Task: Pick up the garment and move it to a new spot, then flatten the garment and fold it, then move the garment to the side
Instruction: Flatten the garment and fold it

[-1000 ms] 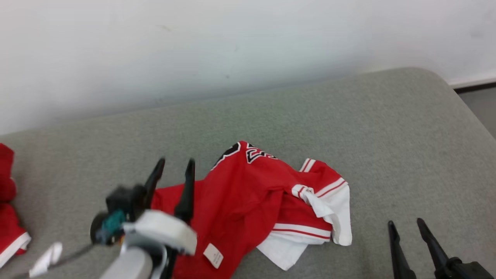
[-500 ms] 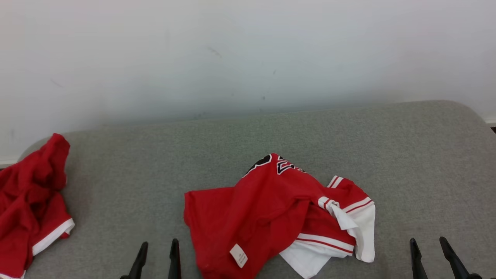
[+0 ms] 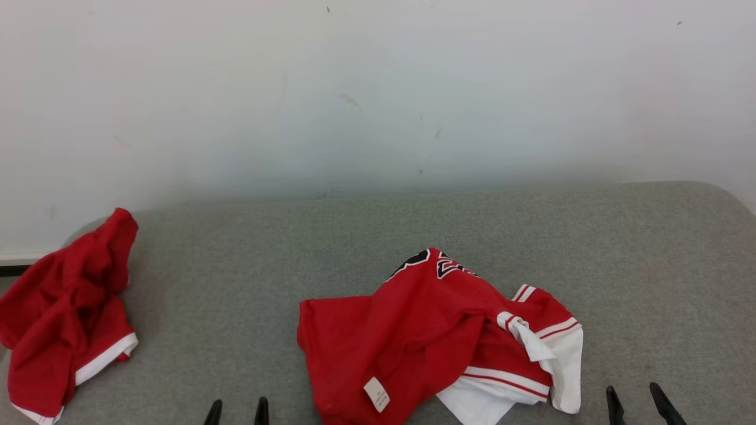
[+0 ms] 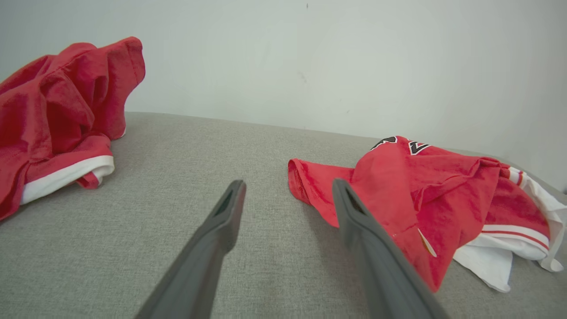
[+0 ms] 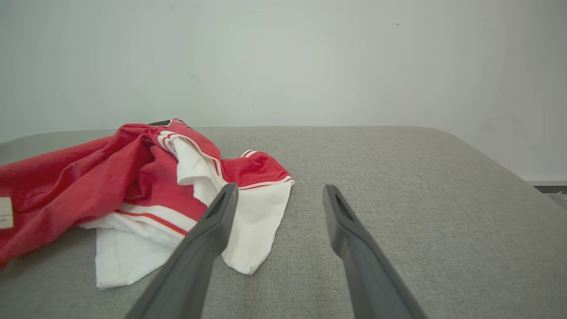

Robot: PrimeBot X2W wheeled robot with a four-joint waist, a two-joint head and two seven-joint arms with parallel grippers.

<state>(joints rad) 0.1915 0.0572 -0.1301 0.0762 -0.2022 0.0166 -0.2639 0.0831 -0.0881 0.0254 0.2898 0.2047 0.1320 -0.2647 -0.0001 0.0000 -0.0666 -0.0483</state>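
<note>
Now, grey surface [image 3: 649, 265], white wall [image 3: 378, 88] behind, crumpled garment [image 3: 413, 330], L fingers [image 4: 223, 221] wide, R fingers [image 5: 217, 221] wide.

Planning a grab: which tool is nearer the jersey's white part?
Right. The right tool sits just right of the white part; the left tool is left of the jersey.
</note>
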